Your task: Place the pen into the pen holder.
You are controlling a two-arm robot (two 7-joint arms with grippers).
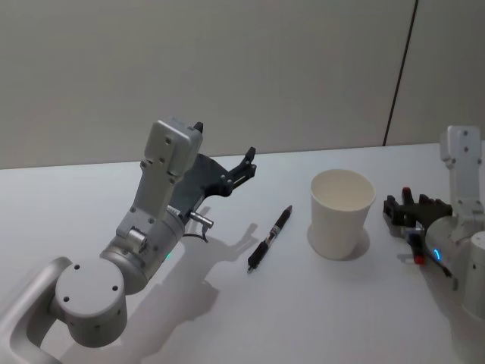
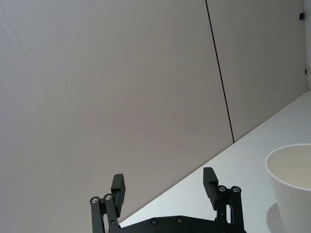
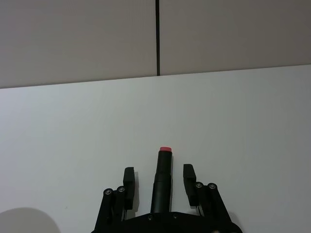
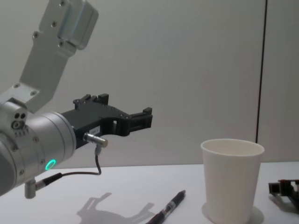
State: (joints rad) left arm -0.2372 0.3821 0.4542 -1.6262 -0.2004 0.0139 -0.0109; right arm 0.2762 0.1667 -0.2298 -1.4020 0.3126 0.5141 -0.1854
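Left wrist view, left gripper (image 2: 164,180): its fingers (image 2: 118,189) are spread wide with nothing between them. It hangs in the air, pointing towards the wall and the pen holder (image 1: 342,212), well to that cup's left and above table height.
Pen (image 1: 270,239): it lies flat on the table (image 1: 227,318), just left of the pen holder and apart from it, between the cup and the left gripper. Nothing is touching it.
Pen holder: an upright white paper cup, apparently empty, with its mouth clear.
Right gripper (image 3: 159,175): it is resting low, close to the pen holder's right side. Its fingers are parted, with a dark red-tipped cylinder (image 3: 163,167) between them that neither finger seems to press on. What that cylinder is, I cannot tell.
Risk, pickup: the pen is slim and lies flat, so a descent that is off-line or too shallow would probably nudge or roll it rather than catch it. One that is too deep would press the fingertips into the table.
Risk, grip: a hold near one end would probably let the pen droop and miss the mouth.
Risk, cup: the cup looks light, so a knock on its rim from the pen tip or a finger could tip it or push it towards the right gripper.
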